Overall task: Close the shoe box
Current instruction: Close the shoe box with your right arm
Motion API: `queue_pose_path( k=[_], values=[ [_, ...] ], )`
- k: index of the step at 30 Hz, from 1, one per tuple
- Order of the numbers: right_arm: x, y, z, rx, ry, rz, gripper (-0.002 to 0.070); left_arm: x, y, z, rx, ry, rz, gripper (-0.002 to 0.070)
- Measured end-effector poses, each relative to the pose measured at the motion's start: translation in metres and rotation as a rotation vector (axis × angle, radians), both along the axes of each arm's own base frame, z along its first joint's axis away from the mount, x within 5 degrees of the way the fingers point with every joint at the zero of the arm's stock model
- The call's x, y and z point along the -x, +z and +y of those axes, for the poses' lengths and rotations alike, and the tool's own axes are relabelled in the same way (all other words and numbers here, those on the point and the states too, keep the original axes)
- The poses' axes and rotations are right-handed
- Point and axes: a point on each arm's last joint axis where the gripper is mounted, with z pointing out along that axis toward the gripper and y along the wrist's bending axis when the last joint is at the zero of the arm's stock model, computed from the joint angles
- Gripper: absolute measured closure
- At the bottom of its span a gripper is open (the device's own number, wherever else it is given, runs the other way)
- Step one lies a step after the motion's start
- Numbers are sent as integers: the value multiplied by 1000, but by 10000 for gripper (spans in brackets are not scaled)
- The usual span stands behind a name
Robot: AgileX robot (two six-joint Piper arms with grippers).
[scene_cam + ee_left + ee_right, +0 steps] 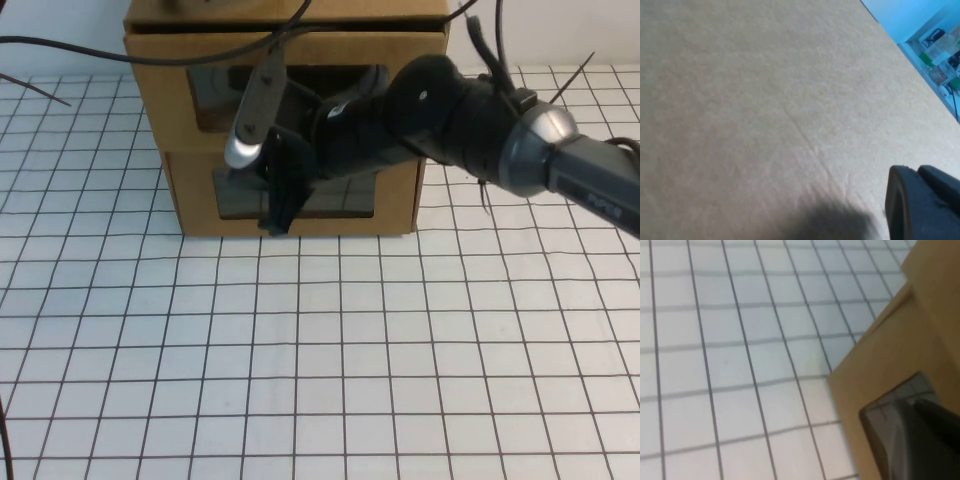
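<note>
Jaws: you cannot tell how either pair stands. The right gripper (277, 205) shows only as a dark mass, and the left gripper (920, 205) shows only as two dark fingertips side by side. It is not clear that either has hold of anything.

Surface: a white table (320, 350) ruled with a dark grid. It is bare across the whole near half. Thin black cables (60, 45) trail over its far left edge.

Room: a pale wall runs behind the table. The left wrist view catches a strip of blue wall and some blurred clutter (940, 50) past the cardboard.

Task thing: the shoe box (395, 195) sits on the table at the far centre, under a matching upper box (160, 90). Its windowed front faces your side, square to the grid, and the long axis of that front runs left to right. Its depth does not show. The pull tab is hidden. You cannot tell whether the drawer is fully in.

Right arm: it reaches in from the right across both fronts. Its gripper hangs down against the shoe box window, low and left of centre. The right wrist view shows that box's lower corner (880, 375) meeting the table.

Left gripper: it lies close over a plain cardboard surface (765, 100). You cannot tell which box this is.
</note>
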Motion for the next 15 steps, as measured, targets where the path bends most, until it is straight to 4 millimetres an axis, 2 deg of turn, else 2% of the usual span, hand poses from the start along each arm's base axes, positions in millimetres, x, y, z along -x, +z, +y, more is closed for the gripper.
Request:
queue_pose_path(
  k=[4, 10, 15],
  values=[
    [9, -6, 11, 88, 47, -61, 682, 0, 0, 0, -1, -1, -1, 677],
    [23, -1, 36, 66, 4, -155, 682, 0, 0, 0, -3, 1, -2, 677],
    [29, 1, 45, 62, -20, -181, 682, 0, 0, 0, -5, -1, -3, 677]
  ],
)
